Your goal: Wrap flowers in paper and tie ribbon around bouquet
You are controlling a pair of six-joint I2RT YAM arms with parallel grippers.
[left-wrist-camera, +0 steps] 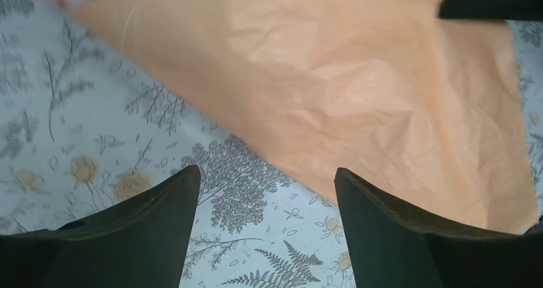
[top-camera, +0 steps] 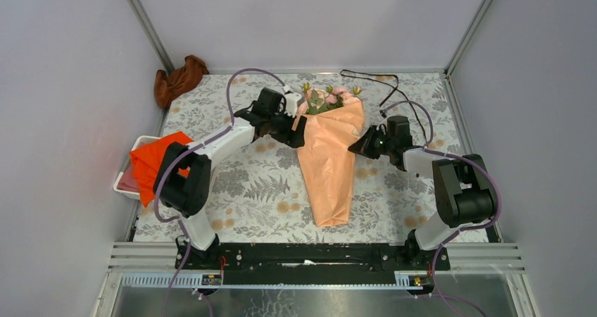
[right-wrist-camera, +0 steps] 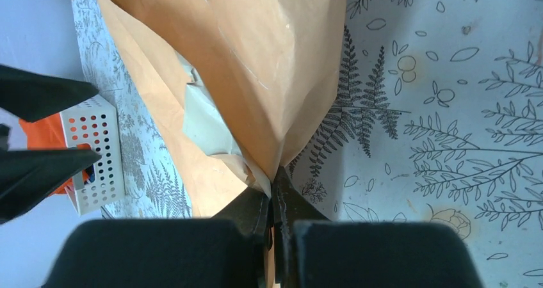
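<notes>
The tabletop (top-camera: 246, 190) is the biggest thing here. Grey walls (top-camera: 63, 84) stand at its left, far and right edges. A black rail (top-camera: 303, 257) with the arm bases runs along the near edge. The tabletop has a pale cover printed with grey ferns and yellow blooms. There is open room on the near left, on the near right, and along the far edge on the left.

The bouquet (top-camera: 329, 169) lies in the middle of the tabletop. Its wide end faces the far wall and its pointed end faces the rail. The paper (top-camera: 327, 144) around it is peach-orange and creased.

A white basket (top-camera: 125, 184) with little holes sits at the left edge, and a bright orange cloth (top-camera: 151, 163) is in it. A brown cloth (top-camera: 179, 79) is bunched in the far left corner.

The flowers (top-camera: 325, 98), pink with green leaves, poke out of the wide end, near the far edge.

The left pincer (top-camera: 299, 135) is just beside the paper's left edge, close to the flowers. Its fingers are spread apart and hold nothing. The printed cover and the paper's edge show between them.

The right pincer (right-wrist-camera: 275, 182) is squeezed tight on a fold at the paper's right edge.

The ribbon (top-camera: 369, 75), thin and dark, lies loose by the far right edge, apart from the bouquet.
</notes>
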